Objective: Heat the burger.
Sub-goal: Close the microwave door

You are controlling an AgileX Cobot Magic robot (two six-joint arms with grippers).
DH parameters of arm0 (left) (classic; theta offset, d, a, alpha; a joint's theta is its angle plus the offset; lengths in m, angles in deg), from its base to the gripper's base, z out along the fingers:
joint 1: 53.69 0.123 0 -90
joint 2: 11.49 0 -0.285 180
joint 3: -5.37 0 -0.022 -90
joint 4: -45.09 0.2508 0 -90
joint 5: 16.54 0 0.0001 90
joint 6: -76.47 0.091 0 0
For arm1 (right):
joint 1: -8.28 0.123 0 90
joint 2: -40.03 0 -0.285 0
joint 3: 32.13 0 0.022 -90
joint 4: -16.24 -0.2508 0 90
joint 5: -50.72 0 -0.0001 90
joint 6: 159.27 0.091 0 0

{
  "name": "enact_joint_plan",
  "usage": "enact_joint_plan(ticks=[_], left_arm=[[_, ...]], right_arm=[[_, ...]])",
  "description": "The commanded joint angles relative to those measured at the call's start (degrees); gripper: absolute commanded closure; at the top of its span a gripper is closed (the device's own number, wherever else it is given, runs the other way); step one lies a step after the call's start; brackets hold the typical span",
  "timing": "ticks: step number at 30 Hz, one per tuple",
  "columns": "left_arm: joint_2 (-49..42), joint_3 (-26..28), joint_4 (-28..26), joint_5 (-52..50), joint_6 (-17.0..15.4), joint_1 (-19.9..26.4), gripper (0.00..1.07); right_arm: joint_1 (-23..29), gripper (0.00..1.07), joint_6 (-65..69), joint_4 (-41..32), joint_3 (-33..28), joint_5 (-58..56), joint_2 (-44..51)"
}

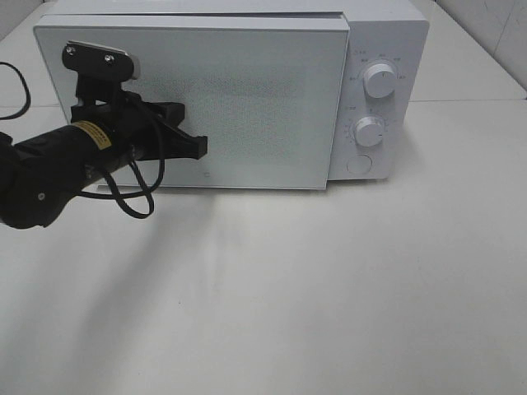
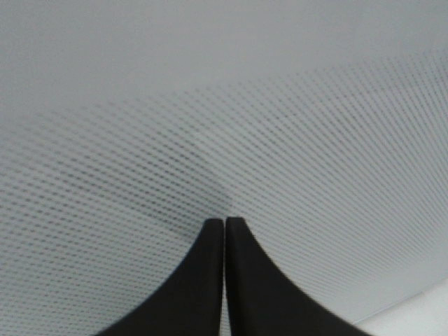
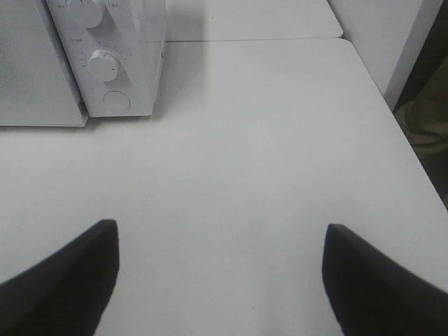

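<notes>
Left fingers (image 2: 206,280): together, nothing between them, tips right at the dotted window of the microwave door (image 1: 263,90), on its left part
Right fingers (image 3: 77,273): wide apart, holding nothing, over the bare counter (image 1: 329,288), near and right of the microwave (image 1: 387,33)
Knobs (image 1: 380,80): two, on the microwave's right side
Burger: not visible in any view, I cannot tell where it is

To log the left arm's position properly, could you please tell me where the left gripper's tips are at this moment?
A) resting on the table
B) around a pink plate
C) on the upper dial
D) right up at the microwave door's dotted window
D: the left gripper, its jaws shut together, points straight at the dotted window of the microwave door. Whether it actually touches the door cannot be told.
</notes>
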Motion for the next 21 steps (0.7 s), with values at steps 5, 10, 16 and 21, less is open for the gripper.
enact_joint_plan(ticks=[5,10,16,21], left_arm=[[3.5,6.99,-4.24,-2.41,0.69,-1.26,1.06],[3.72,9.0,-4.3,-2.35,1.15,-1.26,1.06],[4.58,11.17,-4.47,-2.29,4.18,-1.38,1.06],[4.81,12.72,-4.47,-2.35,4.76,-1.38,1.06]], right_arm=[[-0.23,0.32,0.0,0.0,0.06,0.4,1.72],[-0.23,0.32,-0.06,0.0,0.06,0.4,1.72],[-0.23,0.32,-0.06,0.0,0.06,0.4,1.72],[-0.23,0.32,-0.06,0.0,0.06,0.4,1.72]])
